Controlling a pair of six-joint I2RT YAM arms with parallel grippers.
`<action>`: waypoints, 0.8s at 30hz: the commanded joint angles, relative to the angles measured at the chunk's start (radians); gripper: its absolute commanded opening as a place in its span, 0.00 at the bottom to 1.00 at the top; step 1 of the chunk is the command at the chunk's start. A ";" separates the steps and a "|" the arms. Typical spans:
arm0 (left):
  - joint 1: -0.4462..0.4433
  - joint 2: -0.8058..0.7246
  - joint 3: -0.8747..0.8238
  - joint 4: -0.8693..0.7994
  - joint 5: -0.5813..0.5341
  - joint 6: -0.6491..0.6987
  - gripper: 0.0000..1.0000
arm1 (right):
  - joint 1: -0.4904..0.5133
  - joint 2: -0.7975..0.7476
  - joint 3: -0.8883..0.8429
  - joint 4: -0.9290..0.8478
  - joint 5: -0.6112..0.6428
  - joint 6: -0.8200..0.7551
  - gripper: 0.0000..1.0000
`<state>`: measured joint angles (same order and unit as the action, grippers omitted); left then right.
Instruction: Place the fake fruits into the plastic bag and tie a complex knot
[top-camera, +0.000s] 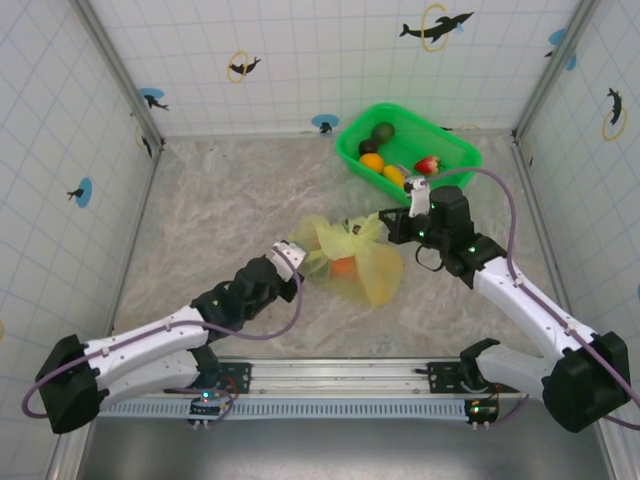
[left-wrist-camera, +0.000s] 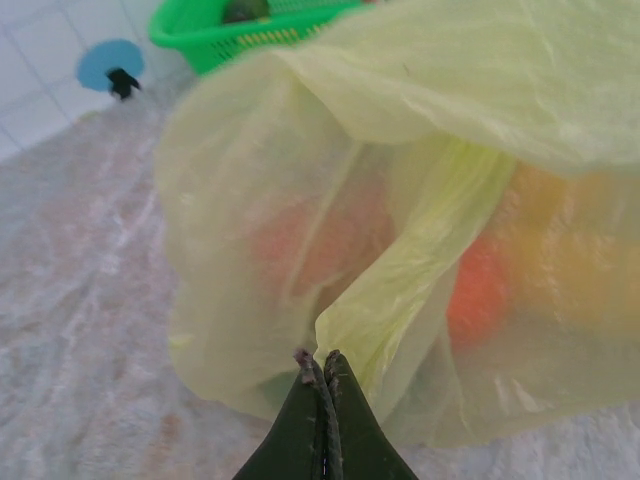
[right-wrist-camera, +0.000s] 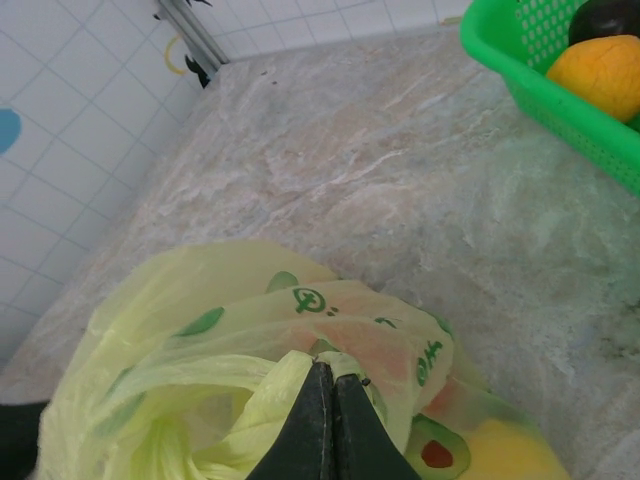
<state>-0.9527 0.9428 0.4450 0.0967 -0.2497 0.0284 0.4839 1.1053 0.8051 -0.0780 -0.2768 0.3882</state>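
Your bag (top-camera: 380, 272), mid-frame, holds orange fruit (top-camera: 343, 266); the basket (top-camera: 352, 160), upper right, holds more. Left claw (left-wrist-camera: 320, 362) and right claw (right-wrist-camera: 325, 372) pinch the bag.

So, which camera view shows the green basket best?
The top external view: the whole green basket is seen from above, with fruits inside. In the left wrist view a blurred edge of it appears beyond the plastic bag; in the right wrist view, one corner with two fruits.
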 joint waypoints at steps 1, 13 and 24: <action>0.005 0.057 0.023 -0.021 0.124 -0.043 0.00 | -0.004 0.017 0.016 0.102 -0.136 0.057 0.00; 0.003 0.077 0.038 -0.017 0.135 -0.047 0.00 | -0.066 -0.020 0.000 0.094 -0.228 0.086 0.46; 0.003 0.085 0.045 -0.009 0.142 -0.038 0.00 | -0.081 0.070 -0.015 0.118 -0.360 0.203 0.66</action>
<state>-0.9527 1.0279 0.4507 0.0860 -0.1188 -0.0048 0.3992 1.1503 0.8047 0.0013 -0.5667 0.5465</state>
